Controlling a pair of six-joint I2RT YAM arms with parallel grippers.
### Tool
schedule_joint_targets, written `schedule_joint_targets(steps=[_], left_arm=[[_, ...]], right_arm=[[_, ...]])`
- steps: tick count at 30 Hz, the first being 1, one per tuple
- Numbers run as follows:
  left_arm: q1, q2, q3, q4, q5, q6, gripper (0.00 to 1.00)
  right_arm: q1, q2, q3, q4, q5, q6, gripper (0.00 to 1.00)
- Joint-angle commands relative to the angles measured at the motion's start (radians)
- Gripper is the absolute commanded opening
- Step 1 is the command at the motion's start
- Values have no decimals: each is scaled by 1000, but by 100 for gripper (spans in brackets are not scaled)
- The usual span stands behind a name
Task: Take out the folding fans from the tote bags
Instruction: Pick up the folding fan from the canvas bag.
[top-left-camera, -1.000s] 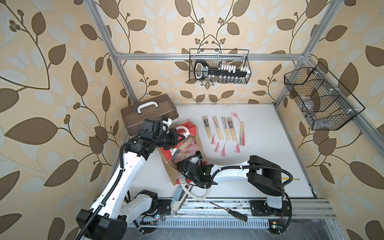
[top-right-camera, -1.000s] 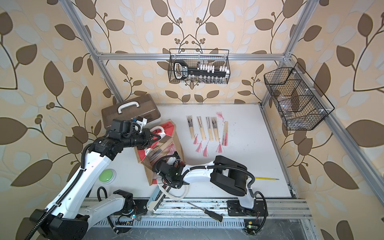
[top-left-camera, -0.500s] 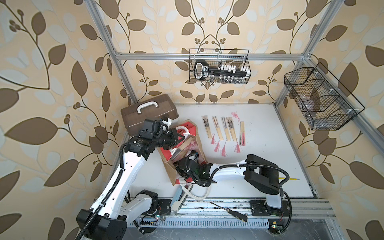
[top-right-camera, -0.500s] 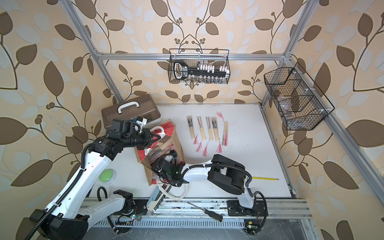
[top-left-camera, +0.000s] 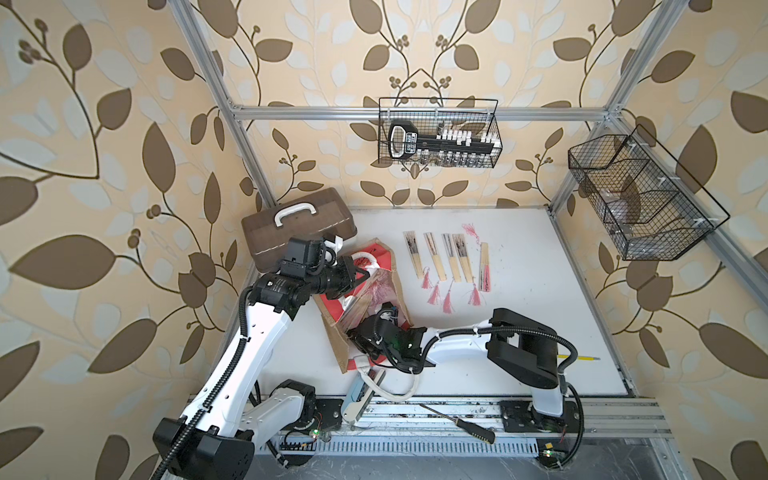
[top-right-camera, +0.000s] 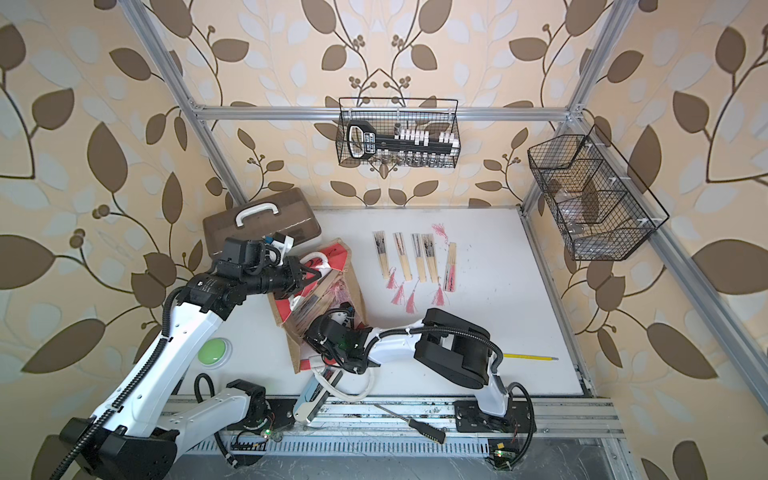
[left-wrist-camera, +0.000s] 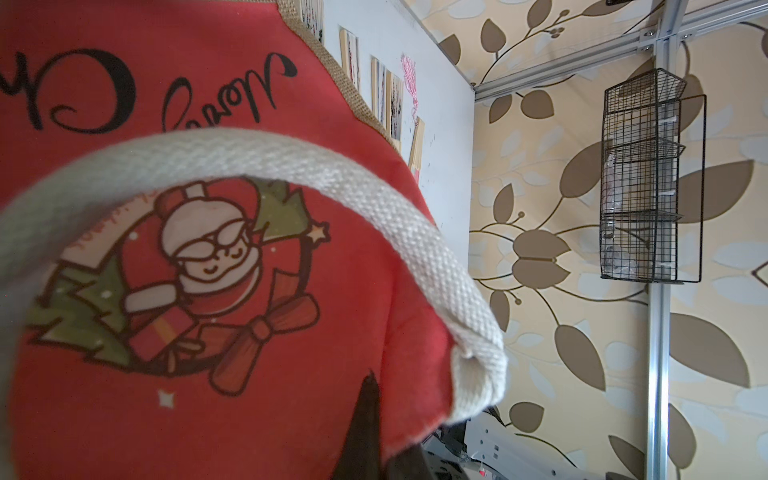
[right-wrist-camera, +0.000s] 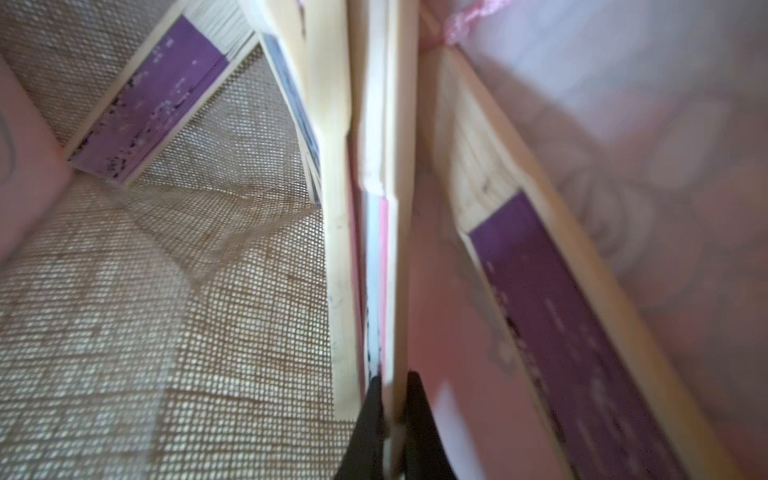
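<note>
Inside tote bag (right-wrist-camera: 124, 311), wrist view only: right claw (right-wrist-camera: 393, 386) tight on fan (right-wrist-camera: 384, 145).

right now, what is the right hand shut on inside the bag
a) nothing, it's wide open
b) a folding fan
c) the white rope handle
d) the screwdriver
b: the right wrist view shows the right hand pinching the edge of a pale-ribbed folding fan that stands against the woven lining of the bag.

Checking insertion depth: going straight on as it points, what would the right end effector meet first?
The right end effector is shut on a folding fan; beyond it, probably the tote bag's woven lining, depth unclear.
</note>
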Motion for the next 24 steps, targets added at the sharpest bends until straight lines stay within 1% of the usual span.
schedule_joint_targets(steps=[1,10,17,24], left_arm=[[9,-4,44,0,2,24,0],[9,-10,30,-6,-17,39,0],[9,-13,27,-9,-30,49,0],[9,-16,19,-6,-37,52,0]], right_arm=[[10,-5,-17,14,-7,25,1],[32,-131,-98,8,-15,-25,0],[40,-270,-223,4,-35,-73,2],[27,-395,-274,-92,-40,-163,2]])
